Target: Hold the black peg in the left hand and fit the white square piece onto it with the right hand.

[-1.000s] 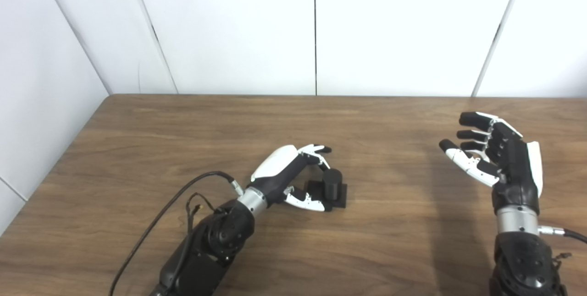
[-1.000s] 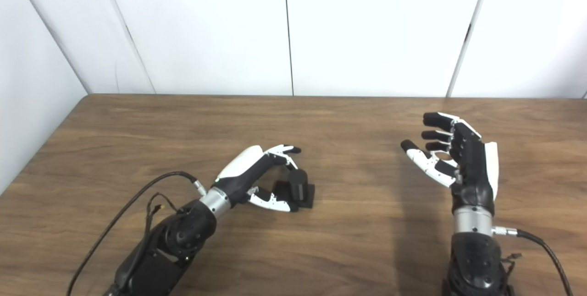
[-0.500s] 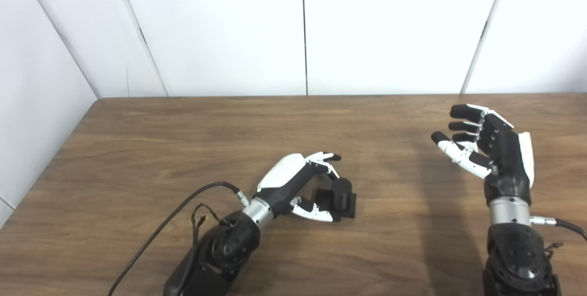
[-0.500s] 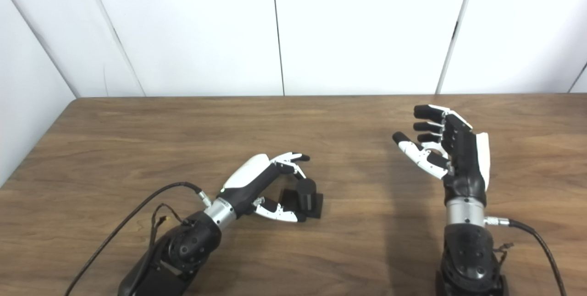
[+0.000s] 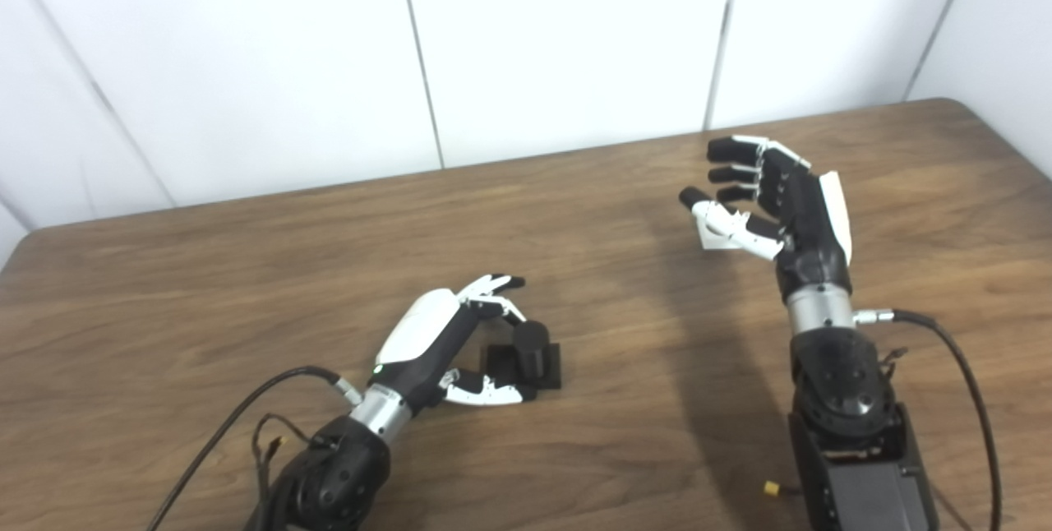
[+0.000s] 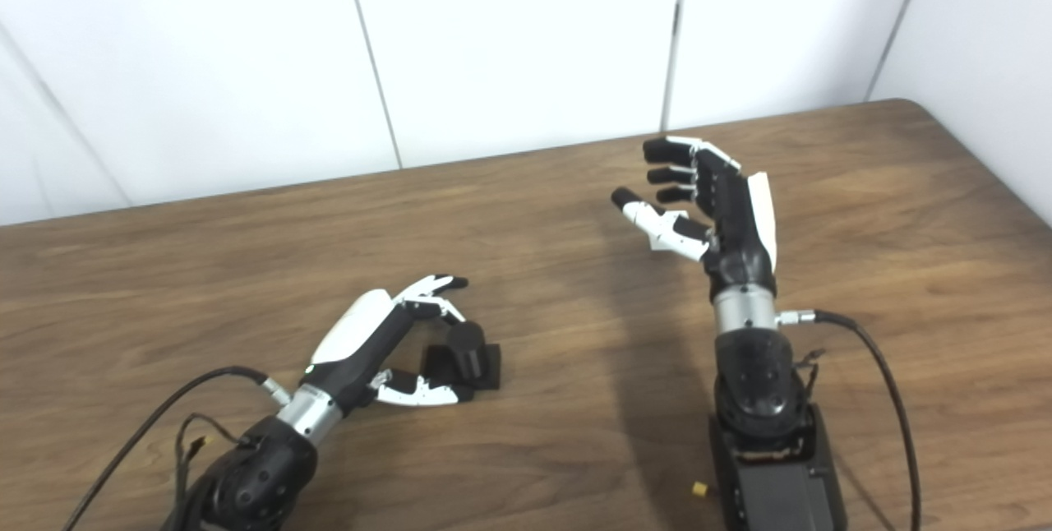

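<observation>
The black peg [image 5: 532, 341] stands upright on its square black base [image 5: 549, 367] on the wooden table [image 5: 246, 268]. My left hand [image 5: 436, 334] lies low beside it, fingers curved over the far side and thumb stretched along the near side of the base. It is open and not clamped on the peg. My right hand [image 5: 781, 202] is raised above the table to the right, palm facing left, fingers partly closed and holding a small white piece. The white square piece shows by its thumb in both views.
White wall panels [image 5: 567, 38] stand right behind the table's far edge. The table's rounded far right corner [image 5: 957, 103] is in view. Black cables [image 5: 962, 367] trail from both forearms. A small yellow bit [image 5: 771, 487] lies by the right arm's base.
The whole picture has swung right and tilted, so the camera moved. Both hands keep the same posture, and the peg stays beside my left hand.
</observation>
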Motion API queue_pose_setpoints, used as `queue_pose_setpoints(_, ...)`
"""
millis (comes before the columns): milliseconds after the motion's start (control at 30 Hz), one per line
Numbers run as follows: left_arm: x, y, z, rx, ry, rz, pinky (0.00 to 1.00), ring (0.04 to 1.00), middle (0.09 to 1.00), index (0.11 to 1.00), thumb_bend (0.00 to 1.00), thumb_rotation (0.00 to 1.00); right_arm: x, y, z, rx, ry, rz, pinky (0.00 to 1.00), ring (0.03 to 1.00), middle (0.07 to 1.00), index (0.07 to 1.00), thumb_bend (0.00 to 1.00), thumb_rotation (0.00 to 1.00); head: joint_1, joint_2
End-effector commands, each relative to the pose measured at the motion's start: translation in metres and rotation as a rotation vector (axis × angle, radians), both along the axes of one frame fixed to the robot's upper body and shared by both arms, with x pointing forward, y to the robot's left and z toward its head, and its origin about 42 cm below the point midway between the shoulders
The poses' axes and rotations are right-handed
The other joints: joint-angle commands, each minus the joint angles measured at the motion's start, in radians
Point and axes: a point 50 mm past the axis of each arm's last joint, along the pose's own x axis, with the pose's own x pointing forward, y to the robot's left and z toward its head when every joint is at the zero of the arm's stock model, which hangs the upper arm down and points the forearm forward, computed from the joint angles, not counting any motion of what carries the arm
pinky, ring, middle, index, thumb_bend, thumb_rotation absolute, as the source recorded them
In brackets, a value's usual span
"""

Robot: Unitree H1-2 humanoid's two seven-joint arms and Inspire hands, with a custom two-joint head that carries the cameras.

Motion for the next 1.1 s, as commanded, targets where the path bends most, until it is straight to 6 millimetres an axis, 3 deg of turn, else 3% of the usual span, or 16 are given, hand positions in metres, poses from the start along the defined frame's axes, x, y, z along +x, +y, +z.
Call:
queue_pose_setpoints(0,-0.002,0.005,-0.005,0.056,0.016,-0.016,0.88,0.955,0.914,0.493,0.52,0.08,0.004,-0.006,0.032,-0.041,-0.104,0.014,0.59,0.640,0.686,0.648,0.57,0.16,-0.004,0.000)
queue_pose_setpoints(167,-0.003,0.004,-0.005,0.055,0.023,-0.011,0.89,0.954,0.911,0.492,0.52,0.08,0.013,-0.026,0.056,-0.222,-0.079,0.055,0.57,0.666,0.701,0.666,0.60,0.10,-0.041,-0.006)
queue_pose_setpoints(300,-0.003,0.010,-0.005,0.063,0.025,-0.010,0.87,0.954,0.915,0.492,0.52,0.08,0.029,-0.042,0.077,-0.489,-0.034,0.106,0.57,0.699,0.737,0.661,0.69,0.12,-0.085,-0.016)
queue_pose_setpoints(600,-0.003,0.021,-0.008,0.068,0.036,-0.011,0.87,0.960,0.918,0.493,0.52,0.08,0.062,-0.062,0.110,-0.904,0.130,0.177,0.63,0.787,0.819,0.722,0.72,0.19,-0.105,-0.020)
queue_pose_setpoints(733,-0.003,0.020,-0.008,0.068,0.034,-0.010,0.88,0.959,0.916,0.493,0.52,0.08,0.074,-0.066,0.115,-1.022,0.249,0.248,0.64,0.823,0.853,0.740,0.78,0.20,-0.096,-0.019)
queue_pose_setpoints(867,-0.003,0.018,-0.007,0.071,0.034,-0.007,0.87,0.957,0.914,0.494,0.52,0.08,0.084,-0.070,0.116,-1.112,0.377,0.312,0.73,0.911,0.920,0.789,0.79,0.28,-0.091,-0.018)
queue_pose_setpoints(1067,-0.003,0.017,-0.007,0.073,0.033,-0.005,0.86,0.954,0.913,0.493,0.52,0.08,0.103,-0.071,0.105,-1.172,0.482,0.329,0.86,0.942,0.924,0.788,0.82,0.29,-0.083,-0.018)
